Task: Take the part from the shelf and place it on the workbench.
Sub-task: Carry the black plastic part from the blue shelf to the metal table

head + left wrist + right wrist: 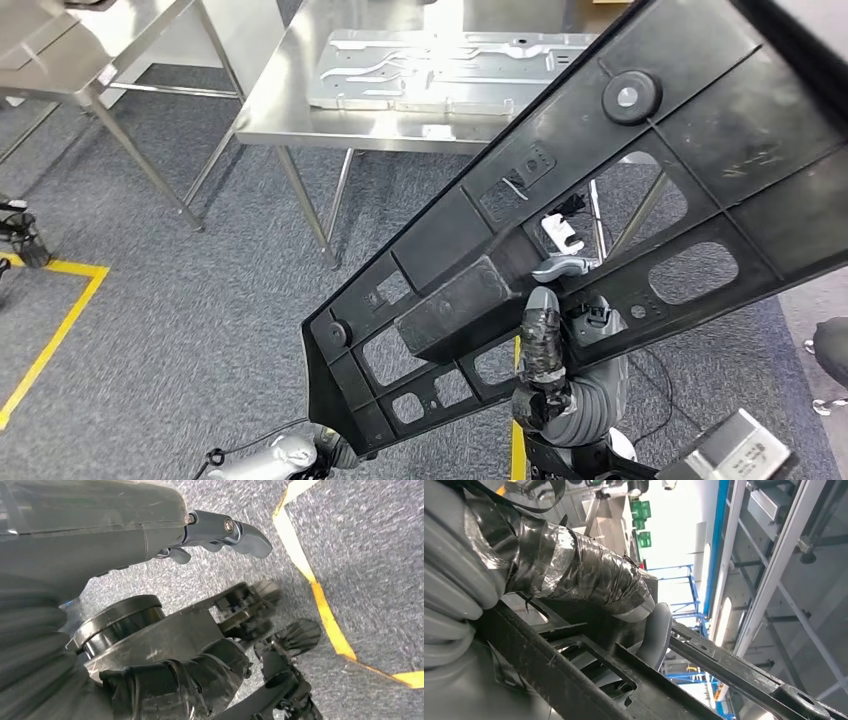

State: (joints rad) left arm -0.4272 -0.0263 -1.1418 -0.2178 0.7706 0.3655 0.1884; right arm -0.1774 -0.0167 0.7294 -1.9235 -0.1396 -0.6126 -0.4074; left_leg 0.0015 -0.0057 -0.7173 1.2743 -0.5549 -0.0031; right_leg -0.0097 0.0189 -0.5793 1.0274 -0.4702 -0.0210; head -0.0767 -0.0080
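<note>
The large black plastic panel with cut-out windows (600, 210) is held up in the air, tilted, in front of the stainless steel desk (290, 110). The right hand (548, 340), its fingers wrapped in black tape, grips the panel through an opening. The left hand (285, 455) supports the panel's lower corner; whether it grips I cannot tell. A silver stamped metal sheet (440, 70) lies on the desk.

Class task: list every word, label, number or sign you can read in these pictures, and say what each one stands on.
None can be read.
Grey box by the right hand: dark print, too small to read.
Green signs overhead: too blurred.
Black part: no lettering visible.
</note>
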